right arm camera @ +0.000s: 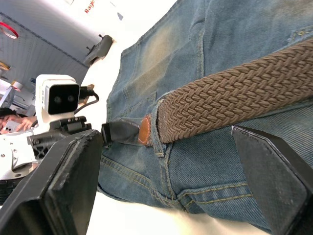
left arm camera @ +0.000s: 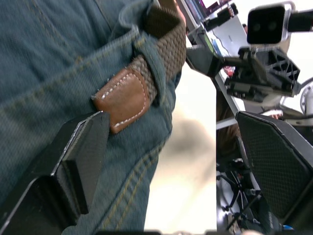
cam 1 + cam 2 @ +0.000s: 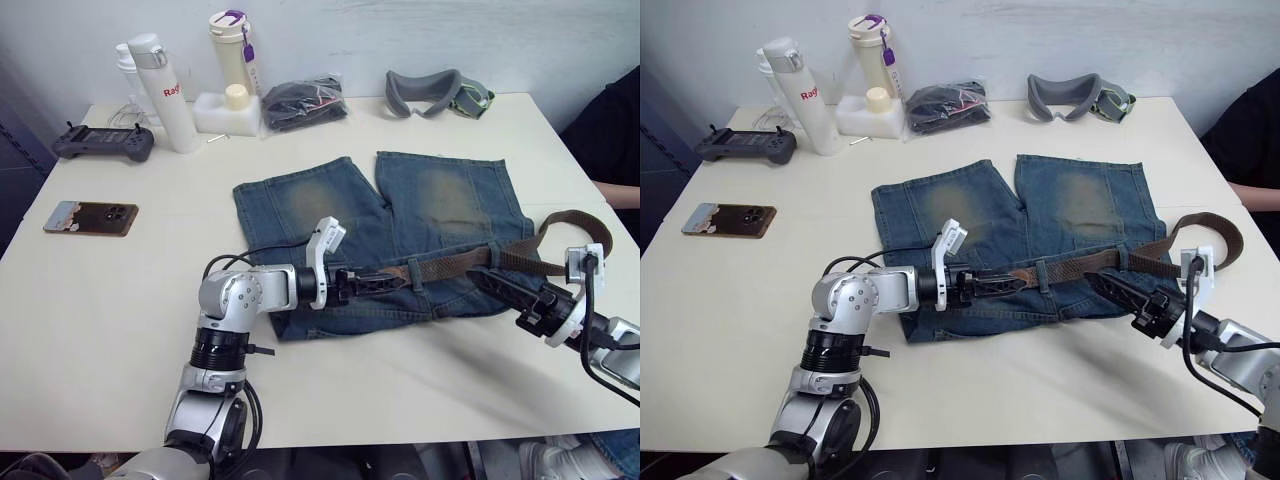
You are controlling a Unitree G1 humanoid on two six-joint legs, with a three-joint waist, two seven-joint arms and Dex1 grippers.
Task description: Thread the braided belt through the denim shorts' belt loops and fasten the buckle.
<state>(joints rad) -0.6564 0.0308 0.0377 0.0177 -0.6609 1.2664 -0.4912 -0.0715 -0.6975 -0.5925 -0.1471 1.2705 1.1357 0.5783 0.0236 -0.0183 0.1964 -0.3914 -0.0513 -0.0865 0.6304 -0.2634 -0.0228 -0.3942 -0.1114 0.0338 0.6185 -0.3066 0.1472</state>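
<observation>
On the white table (image 3: 100,300), the denim shorts (image 3: 400,220) lay flat with their legs pointing far and the waistband along the near edge. Across that waistband ran the braided belt (image 3: 460,263), passed under a belt loop (image 3: 413,272) near the middle; its right part curved round in a loop off the shorts' right side. Its leather-tipped end (image 2: 122,98) poked out leftward from under a loop. At that tip stood the left gripper (image 3: 375,281), its fingers parted, one finger (image 2: 80,156) touching the leather tip and the other apart from it, holding nothing. Near the waistband's right end hovered the right gripper (image 3: 497,287), fingers spread wide on the near side of the belt without holding it. Far along the table's edge stood bottles (image 3: 165,90), a black bundle (image 3: 303,100) and a grey headset (image 3: 435,92); a phone (image 3: 90,217) and a controller (image 3: 103,143) lay to the left.
</observation>
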